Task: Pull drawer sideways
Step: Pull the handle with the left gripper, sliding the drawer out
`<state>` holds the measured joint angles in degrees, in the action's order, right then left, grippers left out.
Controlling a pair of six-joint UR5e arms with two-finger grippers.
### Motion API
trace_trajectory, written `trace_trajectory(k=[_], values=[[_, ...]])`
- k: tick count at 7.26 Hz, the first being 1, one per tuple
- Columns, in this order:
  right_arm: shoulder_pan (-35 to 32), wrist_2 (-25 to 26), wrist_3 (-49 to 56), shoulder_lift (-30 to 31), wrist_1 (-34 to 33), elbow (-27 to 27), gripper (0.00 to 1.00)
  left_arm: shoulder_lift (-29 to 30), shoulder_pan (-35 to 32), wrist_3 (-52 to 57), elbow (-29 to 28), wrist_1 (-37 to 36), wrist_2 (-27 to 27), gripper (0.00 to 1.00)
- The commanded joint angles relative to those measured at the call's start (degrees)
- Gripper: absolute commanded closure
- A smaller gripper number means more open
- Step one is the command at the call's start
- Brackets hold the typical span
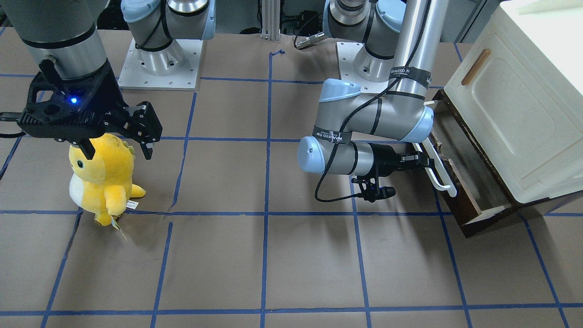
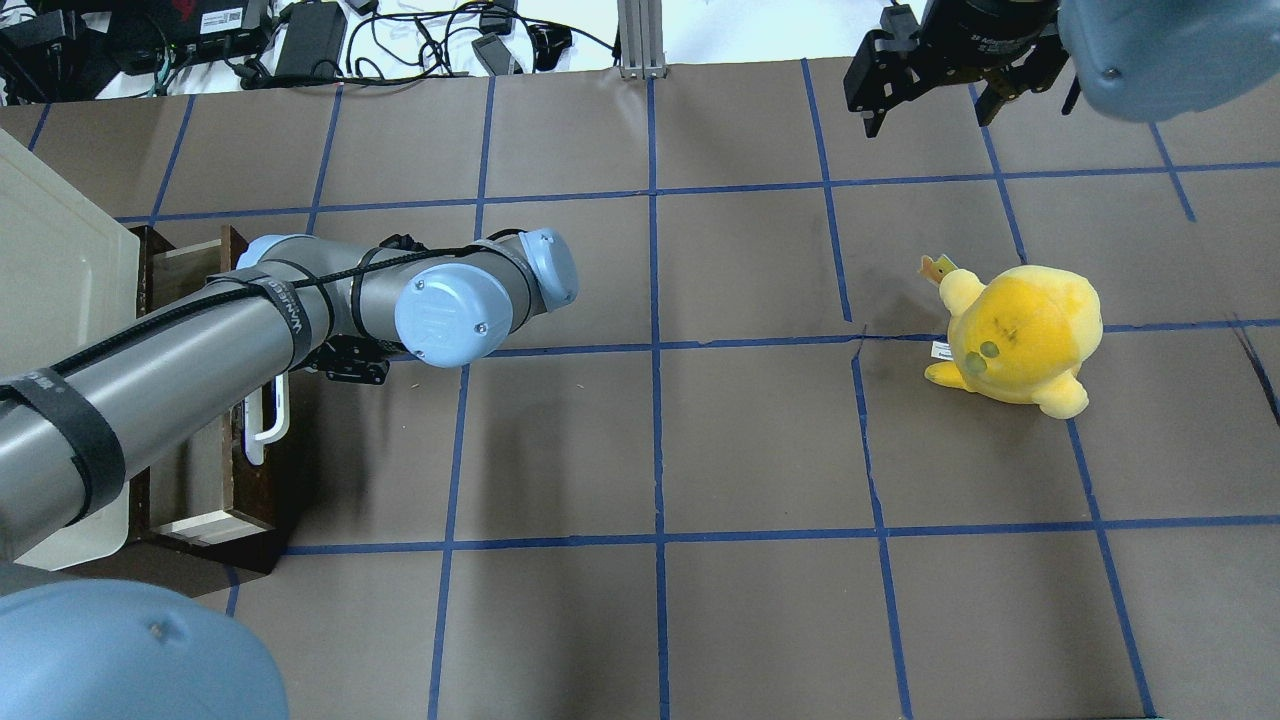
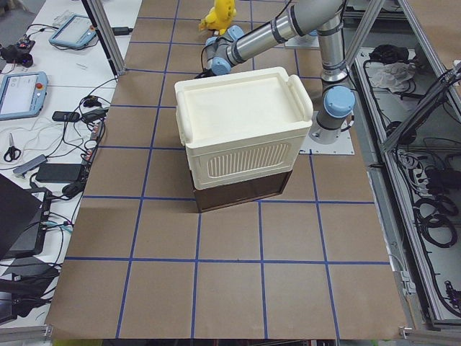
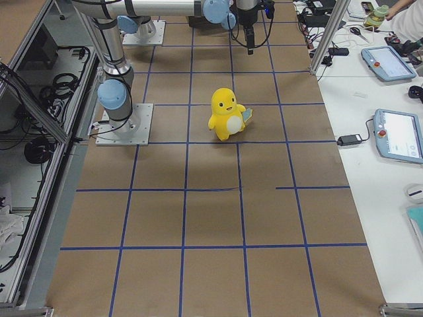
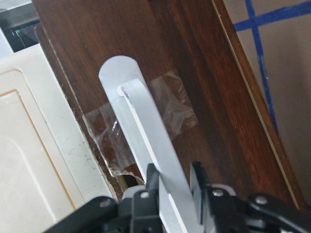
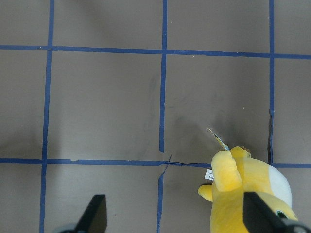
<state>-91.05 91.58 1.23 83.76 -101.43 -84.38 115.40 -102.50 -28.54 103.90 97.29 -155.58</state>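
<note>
At nine o'clock the left gripper (image 5: 174, 175) pinches the long white bar handle (image 5: 146, 116) of the shallow dark brown wooden drawer (image 5: 204, 73), partly out, while the right gripper (image 2: 925, 108) hangs spread at one o'clock.

Both arms are silver-grey tubes with pale blue joint caps, each on a bolted pale metal base plate (image 1: 182, 73). The left arm (image 2: 180, 370) carries a black cable (image 2: 430, 252) held by black straps (image 2: 60, 440) with white lettering. The left gripper (image 5: 174, 177) and right gripper (image 1: 118, 152) are black, the right one's mount showing a blue light.
</note>
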Motion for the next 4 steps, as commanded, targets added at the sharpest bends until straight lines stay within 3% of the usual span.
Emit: trace_trajectory(k=[1,4], values=[[0.0,0.0,0.0,0.0,0.0,0.0,0.00,0.1,-0.9,0.1,0.0,0.0,0.0,0.81],[0.0,0.0,0.0,0.0,0.0,0.0,0.00,0.0,-2.2,0.2,0.0,0.0,0.0,0.82]])
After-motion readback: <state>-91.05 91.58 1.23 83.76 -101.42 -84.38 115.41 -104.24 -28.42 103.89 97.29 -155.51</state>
